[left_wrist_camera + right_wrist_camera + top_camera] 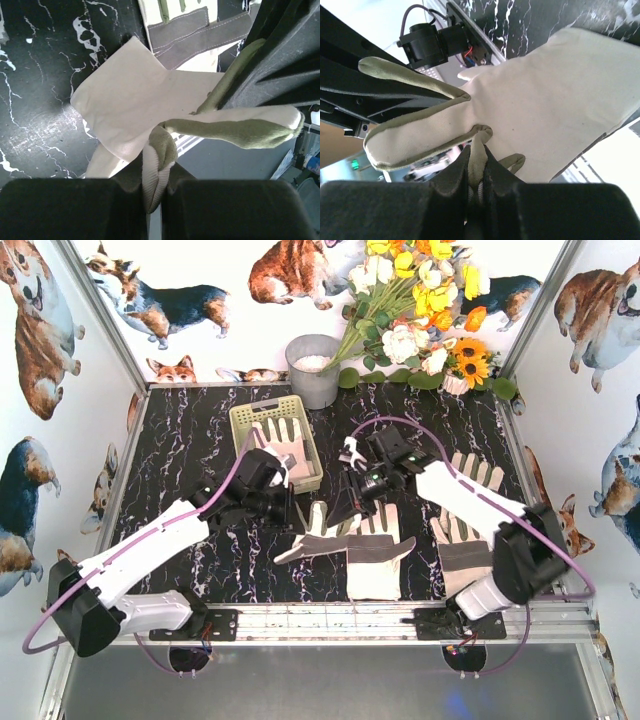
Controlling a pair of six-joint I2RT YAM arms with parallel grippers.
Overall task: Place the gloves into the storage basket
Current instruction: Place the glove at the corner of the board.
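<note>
The pale yellow-green storage basket (245, 420) stands at the back left with one cream glove (284, 452) lying in it. My left gripper (291, 508) and right gripper (346, 506) meet at mid-table over a cream-and-grey glove (312, 536). In the left wrist view my left gripper (155, 195) is shut on a folded glove finger (158, 160), with the cuff (125, 95) hanging over the table. In the right wrist view my right gripper (476, 180) is shut on a finger of a glove (560, 100). It looks like the same glove. More gloves lie flat at the middle (375, 558) and the right (462, 540), (482, 474).
A grey metal bucket (314, 370) stands behind the basket, and a bunch of flowers (420, 310) fills the back right corner. Walls close in the table on three sides. A metal rail (330, 620) runs along the near edge.
</note>
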